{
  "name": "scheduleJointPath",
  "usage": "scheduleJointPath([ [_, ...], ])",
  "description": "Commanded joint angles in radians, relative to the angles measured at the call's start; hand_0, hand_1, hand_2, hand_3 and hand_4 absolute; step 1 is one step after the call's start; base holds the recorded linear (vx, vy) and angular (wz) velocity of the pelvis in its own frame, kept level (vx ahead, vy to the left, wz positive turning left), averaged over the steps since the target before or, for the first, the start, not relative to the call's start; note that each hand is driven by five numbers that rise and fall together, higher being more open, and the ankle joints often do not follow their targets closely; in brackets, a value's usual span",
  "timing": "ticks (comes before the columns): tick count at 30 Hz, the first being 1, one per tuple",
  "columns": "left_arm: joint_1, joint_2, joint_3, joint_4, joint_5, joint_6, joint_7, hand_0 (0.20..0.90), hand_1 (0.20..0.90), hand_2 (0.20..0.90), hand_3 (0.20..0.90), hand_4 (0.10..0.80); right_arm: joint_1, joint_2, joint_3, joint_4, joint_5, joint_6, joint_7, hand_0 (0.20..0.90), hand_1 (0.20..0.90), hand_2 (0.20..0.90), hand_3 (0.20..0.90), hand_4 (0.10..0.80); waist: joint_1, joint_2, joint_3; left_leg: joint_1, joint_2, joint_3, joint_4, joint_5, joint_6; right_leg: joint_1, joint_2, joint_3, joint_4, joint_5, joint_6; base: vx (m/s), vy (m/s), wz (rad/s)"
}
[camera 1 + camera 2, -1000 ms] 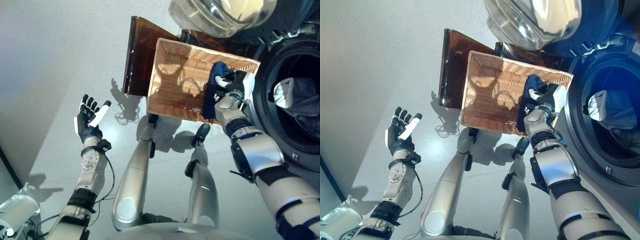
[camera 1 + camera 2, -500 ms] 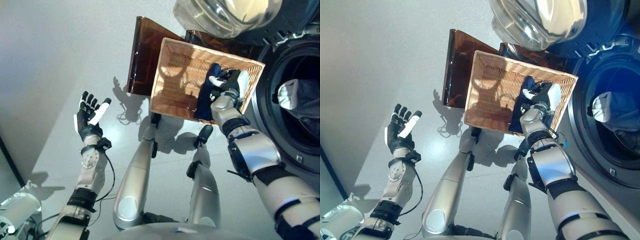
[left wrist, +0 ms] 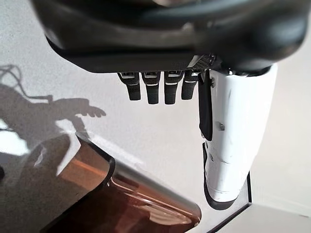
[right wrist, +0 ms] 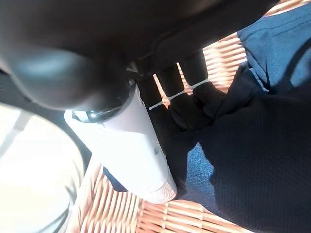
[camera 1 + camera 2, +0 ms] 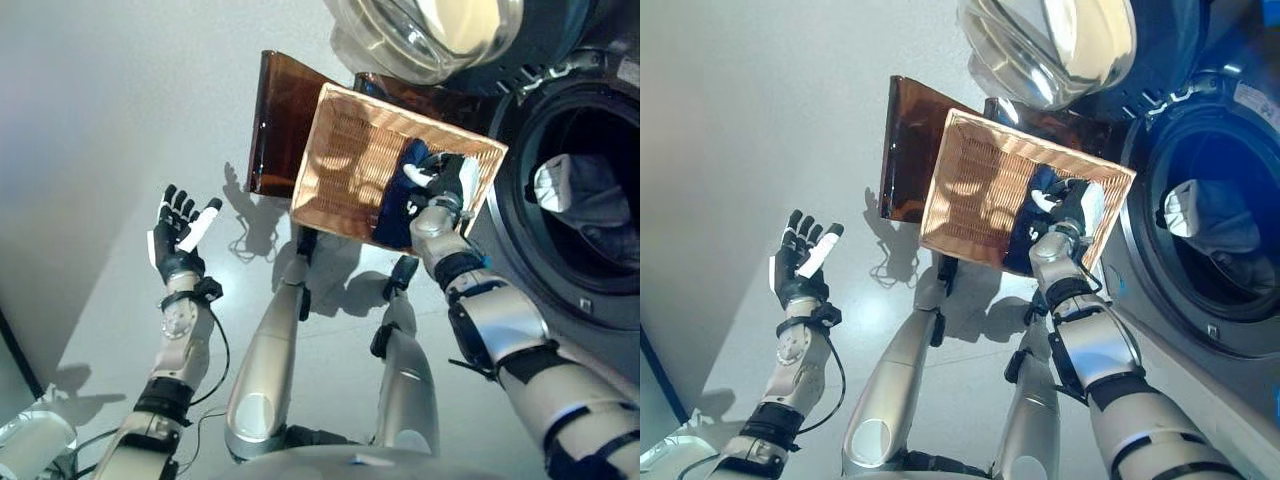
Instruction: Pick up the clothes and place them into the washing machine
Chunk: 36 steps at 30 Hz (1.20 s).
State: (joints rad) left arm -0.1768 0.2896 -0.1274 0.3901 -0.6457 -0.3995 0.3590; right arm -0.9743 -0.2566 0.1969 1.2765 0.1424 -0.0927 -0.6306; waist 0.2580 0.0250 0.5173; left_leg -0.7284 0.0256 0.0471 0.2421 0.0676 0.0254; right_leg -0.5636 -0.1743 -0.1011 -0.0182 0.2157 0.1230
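A shallow wicker basket rests on a low dark brown box beside the washing machine. A dark blue garment lies at the basket's end nearest the machine. My right hand is in the basket on that garment. In the right wrist view its fingers curl into the dark blue cloth, with the white-covered thumb beside it. My left hand is open and empty, raised over the floor at the left. It also shows in the left wrist view.
The machine's drum opening faces me at the right, with grey and white clothes inside. Its round glass door stands open above the basket. Pale floor spreads to the left of the box.
The camera has shifted a little. My right hand stays on the dark blue garment in the basket, a bit further in from the rim. My left hand has not moved.
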Motion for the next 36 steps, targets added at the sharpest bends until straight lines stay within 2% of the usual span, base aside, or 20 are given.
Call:
scheduleJointPath([
  [1, 0.059, 0.032, 0.05, -0.087, -0.012, -0.081, 0.016, 0.9, 0.9, 0.9, 0.9, 0.8, 0.021, -0.009, 0.016, -0.066, 0.015, -0.06, -0.019, 0.2, 0.2, 0.2, 0.2, 0.3, 0.01, 0.081, -0.012, 0.16, -0.028, -0.024, -0.329, 0.118, -0.061, 0.09, 0.073, -0.002, 0.061, -0.079, -0.007, 0.019, -0.016, -0.09],
  [3, 0.063, 0.027, 0.049, -0.09, -0.013, -0.08, 0.017, 0.9, 0.9, 0.9, 0.9, 0.8, 0.037, 0.001, 0.015, -0.07, 0.021, -0.066, -0.019, 0.2, 0.2, 0.2, 0.2, 0.3, 0.008, 0.077, -0.012, 0.164, -0.027, -0.022, -0.329, 0.116, -0.061, 0.095, 0.075, -0.002, 0.059, -0.079, -0.007, 0.006, -0.002, -0.03],
  [4, 0.061, 0.024, 0.046, -0.082, -0.012, -0.078, 0.019, 0.9, 0.9, 0.9, 0.9, 0.8, 0.044, 0.01, 0.011, -0.071, 0.027, -0.073, -0.022, 0.326, 0.326, 0.326, 0.326, 0.39, 0.007, 0.076, -0.013, 0.166, -0.027, -0.022, -0.329, 0.116, -0.061, 0.096, 0.076, -0.002, 0.058, -0.08, -0.007, 0.0, 0.0, 0.0],
  [5, 0.061, 0.024, 0.046, -0.082, -0.012, -0.078, 0.019, 0.9, 0.9, 0.9, 0.9, 0.8, 0.045, 0.01, 0.011, -0.072, 0.027, -0.073, -0.022, 0.469, 0.469, 0.469, 0.469, 0.492, 0.007, 0.076, -0.013, 0.167, -0.027, -0.022, -0.329, 0.115, -0.061, 0.097, 0.076, -0.001, 0.058, -0.08, -0.007, 0.0, 0.0, 0.0],
  [6, 0.059, 0.022, 0.044, -0.082, -0.014, -0.078, 0.02, 0.9, 0.9, 0.9, 0.9, 0.8, 0.054, 0.018, 0.003, -0.067, 0.042, -0.078, -0.02, 0.9, 0.9, 0.9, 0.9, 0.8, 0.008, 0.077, -0.012, 0.168, -0.026, -0.022, -0.329, 0.115, -0.06, 0.099, 0.077, -0.003, 0.059, -0.08, -0.006, 0.0, 0.0, 0.0],
  [27, 0.047, 0.022, 0.033, -0.07, -0.016, -0.076, 0.032, 0.9, 0.9, 0.9, 0.9, 0.8, 0.048, 0.027, -0.012, -0.033, 0.12, -0.085, 0.008, 0.9, 0.9, 0.9, 0.9, 0.8, 0.014, 0.075, -0.004, 0.165, -0.023, -0.018, -0.329, 0.112, -0.063, 0.109, 0.079, -0.009, 0.047, -0.079, -0.003, 0.002, 0.0, 0.0],
  [36, 0.043, 0.022, 0.035, -0.062, -0.02, -0.073, 0.037, 0.9, 0.9, 0.9, 0.9, 0.8, 0.034, 0.035, -0.002, 0.024, 0.128, -0.058, 0.04, 0.9, 0.9, 0.9, 0.9, 0.8, 0.016, 0.069, -0.001, 0.165, -0.019, -0.018, -0.329, 0.111, -0.064, 0.11, 0.08, -0.01, 0.043, -0.076, -0.003, 0.0, 0.0, 0.0],
])
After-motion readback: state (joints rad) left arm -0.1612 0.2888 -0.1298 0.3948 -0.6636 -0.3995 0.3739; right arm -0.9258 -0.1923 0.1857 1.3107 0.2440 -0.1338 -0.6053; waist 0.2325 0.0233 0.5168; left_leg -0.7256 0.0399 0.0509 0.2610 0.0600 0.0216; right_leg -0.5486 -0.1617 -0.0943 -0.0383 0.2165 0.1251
